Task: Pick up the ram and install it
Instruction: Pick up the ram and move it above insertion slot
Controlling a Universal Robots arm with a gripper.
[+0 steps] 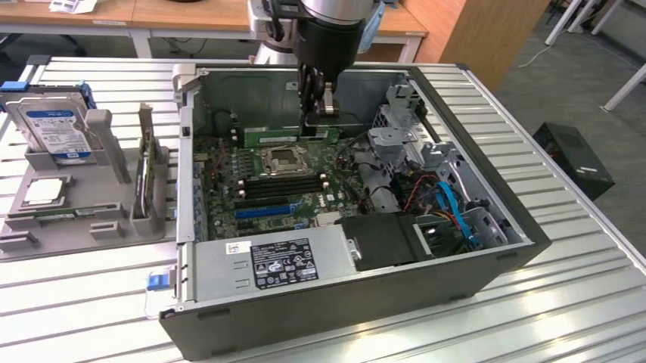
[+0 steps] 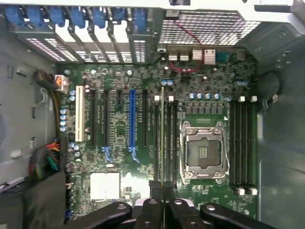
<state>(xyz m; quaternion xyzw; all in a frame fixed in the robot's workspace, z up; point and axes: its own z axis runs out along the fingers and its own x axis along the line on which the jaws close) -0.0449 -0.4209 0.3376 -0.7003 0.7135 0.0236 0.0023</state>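
The ram is a long green stick held level inside the open computer case, above the middle of the motherboard. My gripper comes straight down from above and is shut on the ram near its end at the exterior view's right. In the wrist view the ram appears edge-on as a thin line between my fingertips. It hangs over the black memory slots beside the processor socket. I cannot tell whether it touches a slot.
Another bank of memory slots lies on the socket's other side. The power supply, drive cage and loose cables crowd the case. Outside it, a grey tray holds a hard drive and a silver processor.
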